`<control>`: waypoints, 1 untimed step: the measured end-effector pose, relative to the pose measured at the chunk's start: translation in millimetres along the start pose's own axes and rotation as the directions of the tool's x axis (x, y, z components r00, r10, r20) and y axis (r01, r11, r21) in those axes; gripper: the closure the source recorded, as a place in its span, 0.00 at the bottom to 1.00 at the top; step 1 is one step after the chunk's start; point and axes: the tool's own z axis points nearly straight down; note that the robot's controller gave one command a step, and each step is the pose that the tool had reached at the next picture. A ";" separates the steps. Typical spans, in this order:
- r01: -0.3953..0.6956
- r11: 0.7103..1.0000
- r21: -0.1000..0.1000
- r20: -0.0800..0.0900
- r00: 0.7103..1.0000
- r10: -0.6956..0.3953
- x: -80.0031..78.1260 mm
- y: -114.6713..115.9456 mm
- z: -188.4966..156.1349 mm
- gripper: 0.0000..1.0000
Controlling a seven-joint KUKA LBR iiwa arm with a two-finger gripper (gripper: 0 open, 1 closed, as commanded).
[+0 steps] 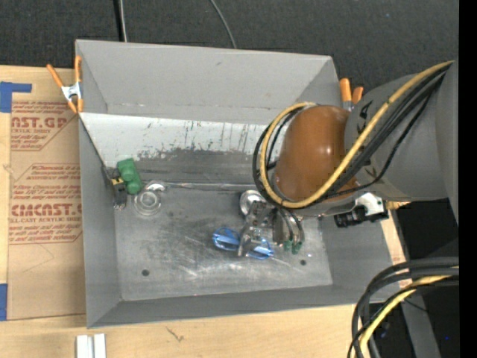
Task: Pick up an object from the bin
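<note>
My gripper [256, 233] reaches down onto the bin floor right of the middle, under the orange-brown wrist cover. It stands right over a small blue and clear thing [226, 239] lying flat on the floor. Blue parts of that thing stick out to the left of the gripper and just below it. The gripper's metal body hides the thing's middle.
A green knobbly piece [129, 174] with a black part beside it lies against the left wall. A clear round ring [149, 201] sits just right of it. The arm and its yellow and black cables cover the bin's right side.
</note>
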 end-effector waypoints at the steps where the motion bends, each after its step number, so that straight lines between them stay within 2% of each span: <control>1: 0.001 1.000 0.002 -0.007 1.000 -0.001 0.0 0.9 -2.5 1.00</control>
